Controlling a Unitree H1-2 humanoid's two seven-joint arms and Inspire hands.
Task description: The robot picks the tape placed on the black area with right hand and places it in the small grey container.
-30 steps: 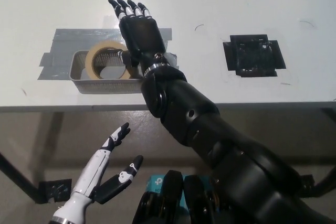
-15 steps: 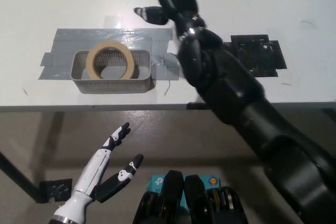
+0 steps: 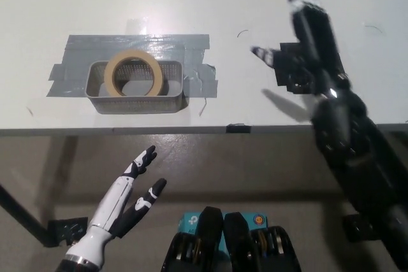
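A white surface [image 3: 191, 4] filled the upper half of the view, with faint dark scuffs near its right side. Grey tape strips [image 3: 137, 46] were stuck flat on its left part. Below its front edge lay a brownish floor [image 3: 255, 176], with a small black bracket [image 3: 67, 229] at lower left.

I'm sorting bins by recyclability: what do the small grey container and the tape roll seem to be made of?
Small grey container: probably plastic or wire mesh, going by its perforated walls and matte grey finish. Tape roll: likely paper masking tape, matte cream-beige.
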